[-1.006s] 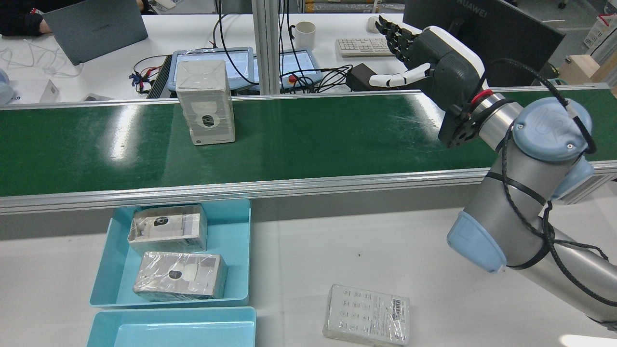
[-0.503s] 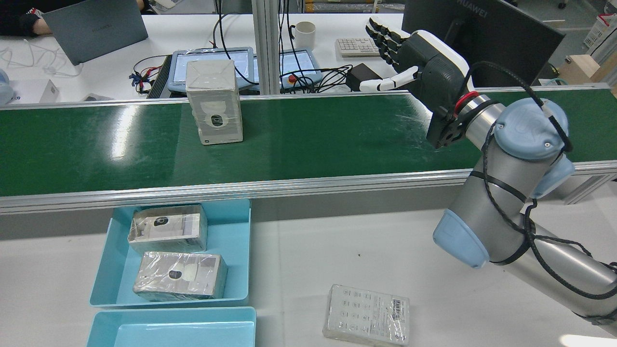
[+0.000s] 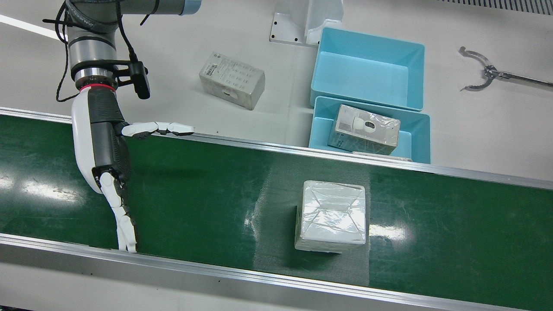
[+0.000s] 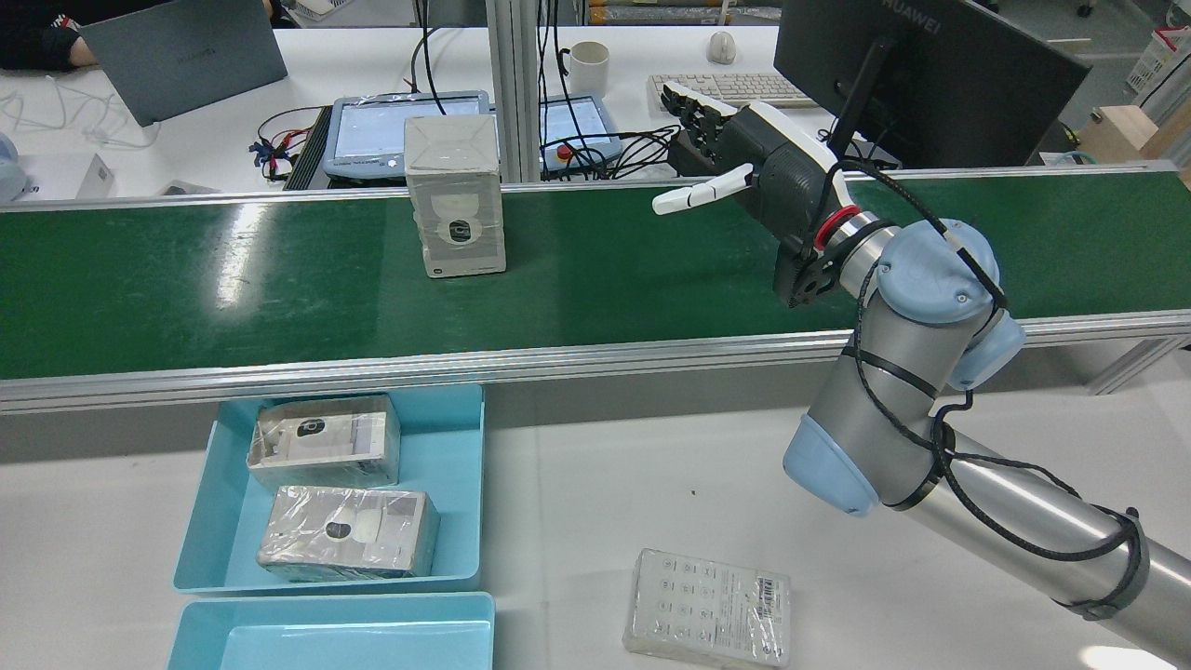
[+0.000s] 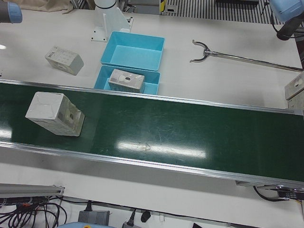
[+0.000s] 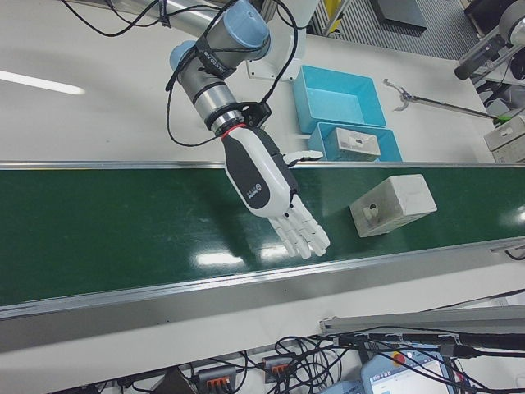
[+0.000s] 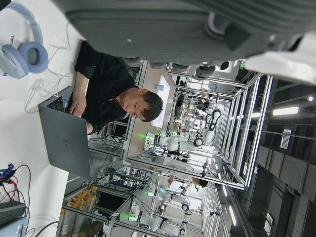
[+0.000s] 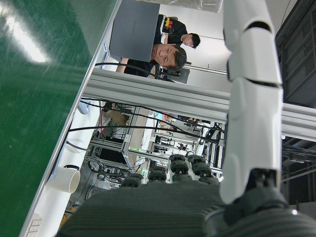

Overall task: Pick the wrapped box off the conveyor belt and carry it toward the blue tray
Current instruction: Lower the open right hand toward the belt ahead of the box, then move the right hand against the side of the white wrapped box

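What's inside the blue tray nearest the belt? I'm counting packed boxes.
The tray holds two wrapped boxes lying flat, side by side. Anything beneath them is hidden.

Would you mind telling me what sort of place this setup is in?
Probably a robotics lab: a green conveyor belt runs before a robot arm's right hand, with a monitor and keyboard on the desks behind.

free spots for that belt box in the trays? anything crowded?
Far blue tray is bare. Near blue tray is crowded with two wrapped boxes. Bare belt lies between the upright wrapped box and the open right hand. A loose box sits right of the trays.
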